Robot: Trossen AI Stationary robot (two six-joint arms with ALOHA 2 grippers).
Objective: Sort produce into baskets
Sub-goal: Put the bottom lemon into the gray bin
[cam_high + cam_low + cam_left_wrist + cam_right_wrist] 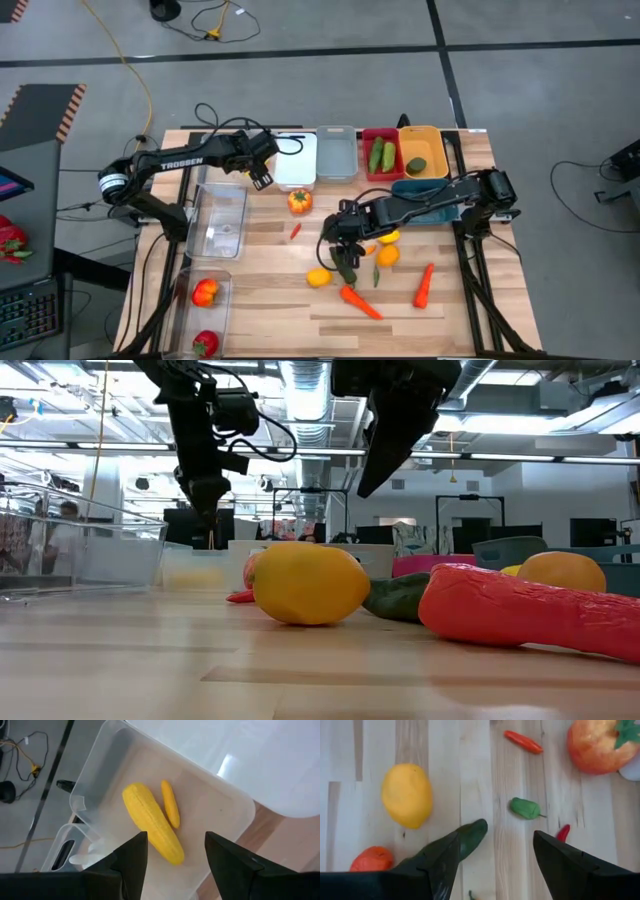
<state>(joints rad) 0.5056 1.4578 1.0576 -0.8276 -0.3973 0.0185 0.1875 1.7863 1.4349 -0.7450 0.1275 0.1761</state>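
My left gripper (262, 178) (176, 836) hangs open at the table's far left, above a clear basket (215, 805). A yellow corn cob (150, 822) and a small yellow chili (170, 804) lie on that basket's floor. My right gripper (340, 245) (496, 834) stands open above the loose produce at mid-table, clear of it in the low view. Below it lie a green cucumber (474, 836), partly behind one finger, a green chili (525, 808), a lemon (407, 795) and a red chili (563, 832).
Along the far edge stand a white basket (296, 160), a clear one (336, 155), a red one (380, 155) with cucumbers and an orange-yellow one (422, 155). A teal basket (430, 195) lies under my right arm. Two clear baskets (220, 215) line the left side. Two carrots (360, 300) lie nearer the front.
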